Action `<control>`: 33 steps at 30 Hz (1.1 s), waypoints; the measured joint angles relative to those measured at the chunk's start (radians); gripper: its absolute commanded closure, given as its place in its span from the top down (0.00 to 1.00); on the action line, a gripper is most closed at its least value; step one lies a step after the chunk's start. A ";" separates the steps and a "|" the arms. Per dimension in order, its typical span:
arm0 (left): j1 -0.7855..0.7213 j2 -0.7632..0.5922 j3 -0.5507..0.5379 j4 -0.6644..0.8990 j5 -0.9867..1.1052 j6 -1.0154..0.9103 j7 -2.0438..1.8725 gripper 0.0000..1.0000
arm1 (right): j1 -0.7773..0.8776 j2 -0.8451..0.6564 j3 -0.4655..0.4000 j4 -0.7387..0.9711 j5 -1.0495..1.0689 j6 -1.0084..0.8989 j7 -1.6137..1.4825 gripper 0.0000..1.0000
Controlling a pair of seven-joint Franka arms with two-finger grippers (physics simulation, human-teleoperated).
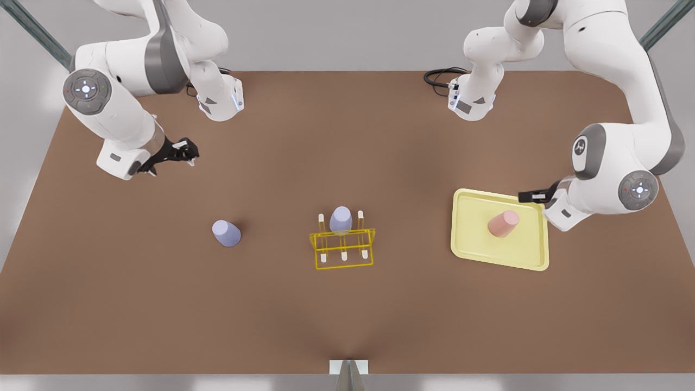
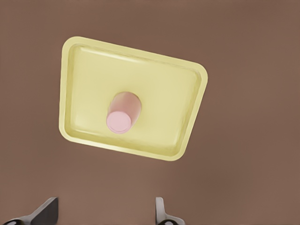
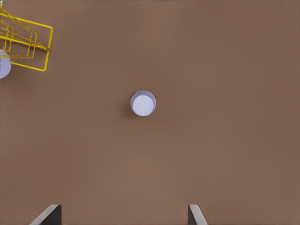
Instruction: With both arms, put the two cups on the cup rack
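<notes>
A lavender cup (image 1: 226,233) (image 3: 143,103) stands upside down on the brown table, on the front view's left. My right gripper (image 1: 182,152) (image 3: 123,214) hangs open above and behind it. The salmon pink cup (image 1: 503,223) (image 2: 123,112) sits upside down on the pale yellow tray (image 1: 478,250) (image 2: 89,61). My left gripper (image 1: 535,195) (image 2: 104,213) hovers open over the tray's far right corner. The yellow wire cup rack (image 1: 342,247) (image 3: 28,42) stands mid-table, with another lavender cup (image 1: 340,219) (image 3: 2,65) on its middle back peg.
The two arm bases stand at the table's far edge, with a black cable (image 1: 437,76) beside the one on the front view's right. A small grey bracket (image 1: 348,369) sits at the near edge. Bare brown table lies between cups and rack.
</notes>
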 measured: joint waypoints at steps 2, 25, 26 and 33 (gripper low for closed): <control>-0.001 0.002 0.013 -0.052 -0.001 0.041 0.001 1.00 | -0.003 0.027 0.000 0.010 0.006 0.015 -0.005 1.00; 0.030 0.148 0.054 -0.520 0.000 0.748 0.007 1.00 | -0.082 0.483 0.000 -0.149 0.066 0.624 0.063 1.00; 0.029 0.146 0.054 -0.527 0.000 0.761 0.007 1.00 | -0.081 0.478 0.001 -0.167 0.067 0.641 0.068 1.00; 0.020 0.156 0.054 -0.540 0.000 0.796 0.007 0.91 | -0.083 0.446 0.001 -0.296 0.091 0.768 0.096 1.00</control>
